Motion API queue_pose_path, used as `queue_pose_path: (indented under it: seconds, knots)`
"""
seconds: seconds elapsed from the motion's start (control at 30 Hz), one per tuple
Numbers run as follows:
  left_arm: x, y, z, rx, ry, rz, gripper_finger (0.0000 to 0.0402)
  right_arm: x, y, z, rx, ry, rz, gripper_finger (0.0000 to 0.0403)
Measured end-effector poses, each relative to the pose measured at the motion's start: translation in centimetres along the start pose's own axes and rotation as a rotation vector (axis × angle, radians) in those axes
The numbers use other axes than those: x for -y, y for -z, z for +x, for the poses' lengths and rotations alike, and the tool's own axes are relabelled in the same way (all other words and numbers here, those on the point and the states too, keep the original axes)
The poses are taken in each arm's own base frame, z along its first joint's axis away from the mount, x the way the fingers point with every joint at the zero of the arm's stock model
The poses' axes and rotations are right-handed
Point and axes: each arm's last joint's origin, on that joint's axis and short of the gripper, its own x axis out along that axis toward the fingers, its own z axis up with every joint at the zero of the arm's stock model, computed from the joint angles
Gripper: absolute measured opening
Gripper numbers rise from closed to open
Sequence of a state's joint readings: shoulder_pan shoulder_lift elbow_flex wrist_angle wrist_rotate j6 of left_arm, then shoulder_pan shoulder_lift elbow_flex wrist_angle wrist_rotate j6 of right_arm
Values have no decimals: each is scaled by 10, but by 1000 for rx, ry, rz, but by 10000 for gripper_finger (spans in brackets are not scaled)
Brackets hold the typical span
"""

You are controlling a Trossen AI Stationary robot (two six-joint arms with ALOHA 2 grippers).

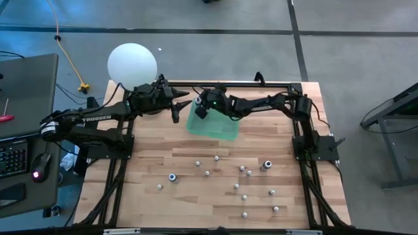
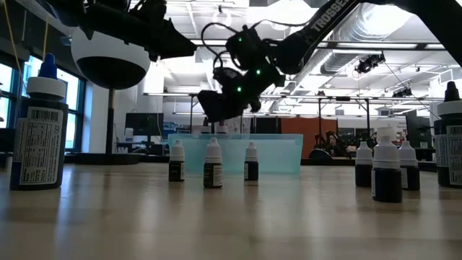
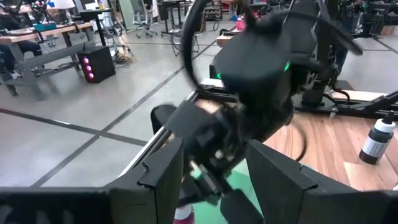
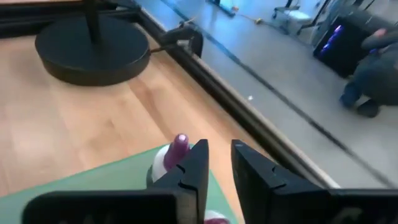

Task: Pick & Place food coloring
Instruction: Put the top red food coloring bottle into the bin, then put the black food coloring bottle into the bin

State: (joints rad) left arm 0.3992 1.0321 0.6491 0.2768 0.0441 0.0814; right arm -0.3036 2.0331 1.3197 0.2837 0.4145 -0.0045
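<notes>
Food coloring bottles [image 1: 241, 168] stand scattered upright over the near half of the wooden table [image 1: 150, 140], while at least one purple-topped bottle [image 4: 175, 151] already sits in the green bin [image 1: 212, 124] near the table's far edge. Just above that bin hangs the right gripper [image 1: 202, 109], its fingers a narrow gap apart with nothing between them. Beside it, over the bin's left edge, the left gripper [image 1: 176, 112] waits with fingers spread and empty. A large white globe [image 1: 132, 64] stands at the far left corner.
</notes>
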Motion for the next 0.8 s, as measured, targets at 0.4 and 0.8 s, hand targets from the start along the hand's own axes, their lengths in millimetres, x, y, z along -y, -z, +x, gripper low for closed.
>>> queue_pose_path:
  seconds: [0.4,0.8]
  knots:
    - [0,0,0,-3,2,0,172,-9,-82,-147,16,-307,-131,121]
    - [0,0,0,-4,3,-1,172,-33,-23,-273,-376,-694,-85,122]
